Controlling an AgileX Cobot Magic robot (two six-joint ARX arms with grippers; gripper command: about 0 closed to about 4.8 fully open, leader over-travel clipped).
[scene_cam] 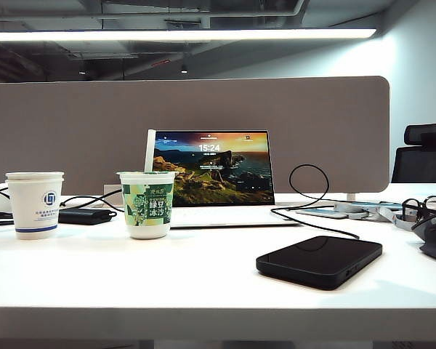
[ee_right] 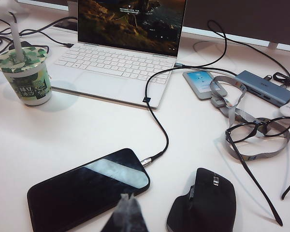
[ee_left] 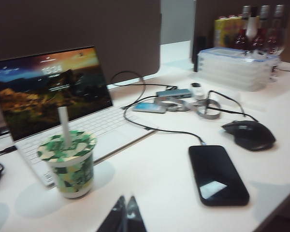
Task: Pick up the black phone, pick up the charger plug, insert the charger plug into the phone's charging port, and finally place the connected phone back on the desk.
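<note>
Your workspace is a wide white desk (scene_cam: 203, 291) backed by a grey-beige divider, and in the exterior view no arm or gripper shows at all: you see the black phone (scene_cam: 320, 260) lying flat toward the right front, a black cable looping back from it past the open laptop (scene_cam: 212, 174), with a green cup (scene_cam: 147, 203) and a white paper cup (scene_cam: 34, 204) off to the left. From the left wrist view, the left gripper (ee_left: 126, 207) hangs clenched and empty above the desk, its fingertips pressed together; the green cup sits close on one side of it, the phone (ee_left: 217, 175) a little farther on the other, beside a dark mouse (ee_left: 249, 134). Here you can follow the cable right to the phone's far edge, though blur hides the joint. The right wrist view settles it: the right gripper (ee_right: 125, 205) is also clenched on nothing, poised well above the desk, and the charger plug (ee_right: 146, 161) shows its silver tip meeting the phone's short edge, apparently seated in the charging port. This view also shows you the glasses (ee_right: 261, 133) near the mouse. Judging from this, the phone lies connected on the desk and both grippers are free, so the task looks essentially finished.
</note>
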